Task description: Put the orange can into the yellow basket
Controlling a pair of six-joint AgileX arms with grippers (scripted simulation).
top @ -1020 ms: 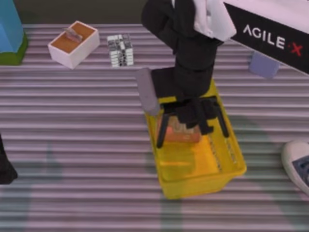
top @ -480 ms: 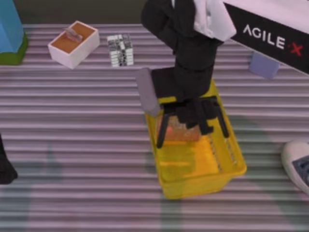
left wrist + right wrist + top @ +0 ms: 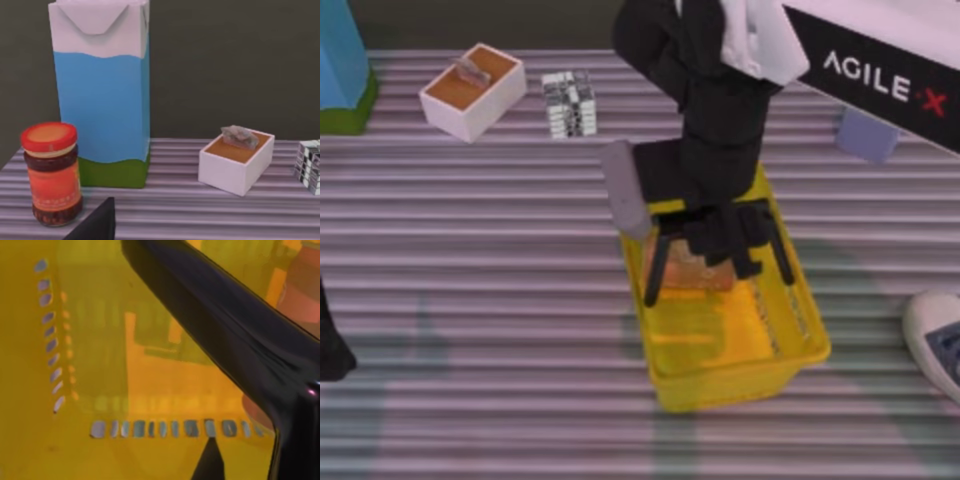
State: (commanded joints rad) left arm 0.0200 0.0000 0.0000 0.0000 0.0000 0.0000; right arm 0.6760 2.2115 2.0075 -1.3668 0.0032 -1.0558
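pale orange can point(image 3: 692, 272) lying inside the yellow basket point(image 3: 790, 345), under the right gripper point(image 3: 717, 262); jaw spread and grip impossible to tell. resting on a ribbed lavender table point(image 3: 480, 300), dark wall behind. left arm point(image 3: 330, 345) idling at left edge.

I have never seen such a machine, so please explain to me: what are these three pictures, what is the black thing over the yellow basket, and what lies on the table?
Two robot arms work at a striped table. The top view looks down from above: the right gripper reaches into the yellow basket with the orange can. Whether it grips the can is unclear. The right wrist view shows the basket's inside. The left wrist view shows a carton, a sauce jar, a white box and a mirrored cube. The left arm is parked at the left edge.
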